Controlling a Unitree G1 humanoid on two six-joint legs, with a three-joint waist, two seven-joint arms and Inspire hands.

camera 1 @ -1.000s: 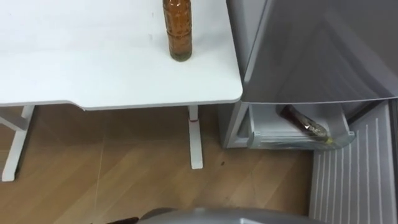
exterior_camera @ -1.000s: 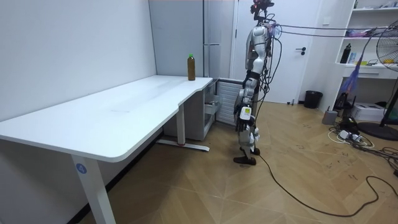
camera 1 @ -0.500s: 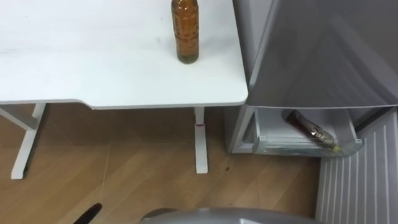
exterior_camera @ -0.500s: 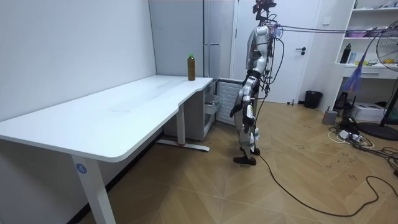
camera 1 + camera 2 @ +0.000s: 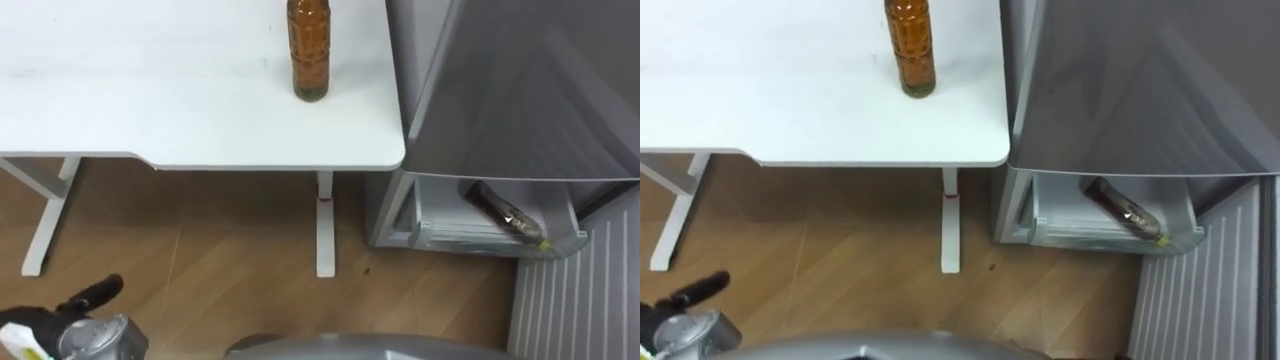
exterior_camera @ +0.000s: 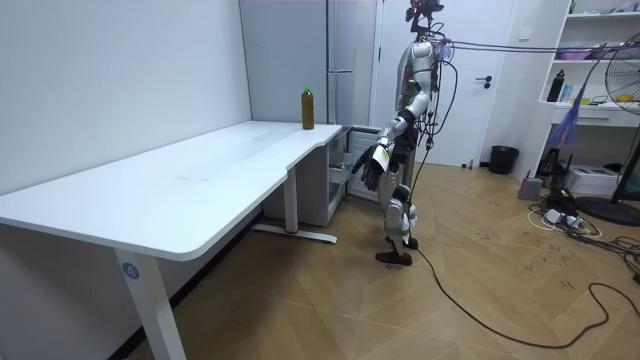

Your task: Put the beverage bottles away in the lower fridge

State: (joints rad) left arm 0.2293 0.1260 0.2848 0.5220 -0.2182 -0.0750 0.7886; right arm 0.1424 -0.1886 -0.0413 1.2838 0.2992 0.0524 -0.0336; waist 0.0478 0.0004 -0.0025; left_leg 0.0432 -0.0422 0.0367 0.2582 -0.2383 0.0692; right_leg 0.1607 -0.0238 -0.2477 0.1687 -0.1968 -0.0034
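Bottle [image 5: 309, 50] stands nr desk's [image 5: 150, 100] right edge, top centre.
Your left hand [image 5: 75, 300], lower left: fingers straight, nothing held; open floor [image 5: 230, 280] ahead.

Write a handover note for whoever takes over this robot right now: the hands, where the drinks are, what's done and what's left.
Left hand: open and empty, held out low in front, well short of the table.
Drinks: one brown bottle stands upright on the white table, near the end beside the fridge. A second bottle lies in the open lower fridge drawer.
Done: one bottle is in the drawer.
Left: pick up the table bottle, lay it in the drawer, then probably close up.
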